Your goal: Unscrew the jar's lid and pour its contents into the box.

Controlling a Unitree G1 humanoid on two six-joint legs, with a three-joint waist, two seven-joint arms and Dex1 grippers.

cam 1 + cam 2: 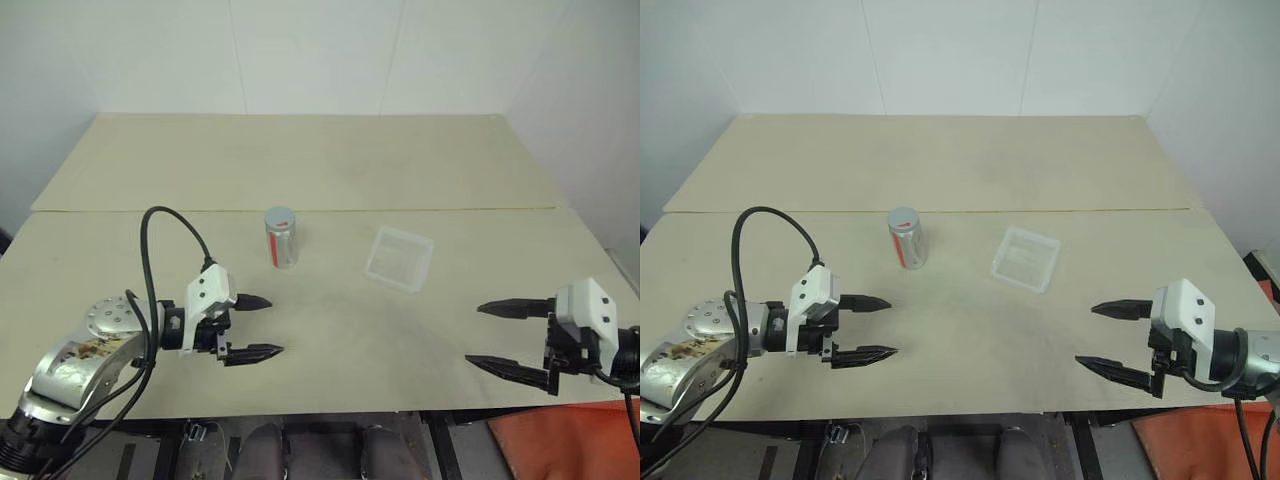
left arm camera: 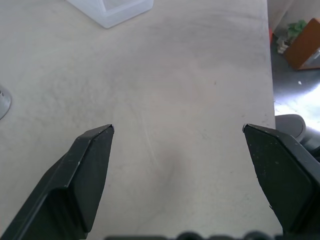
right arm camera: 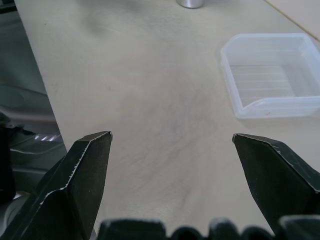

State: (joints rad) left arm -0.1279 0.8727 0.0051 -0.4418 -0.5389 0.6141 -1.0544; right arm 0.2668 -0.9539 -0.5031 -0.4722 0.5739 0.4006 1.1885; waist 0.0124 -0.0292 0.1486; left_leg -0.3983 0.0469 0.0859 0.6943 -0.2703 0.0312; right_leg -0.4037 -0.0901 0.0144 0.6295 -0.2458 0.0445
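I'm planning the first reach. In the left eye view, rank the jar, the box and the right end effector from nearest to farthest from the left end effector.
1. The jar, upright just ahead of the left end effector.
2. The box, farther right, past the jar.
3. The right end effector, open at the table's right side.

Jar [image 1: 281, 237] left of box [image 1: 399, 258], apart
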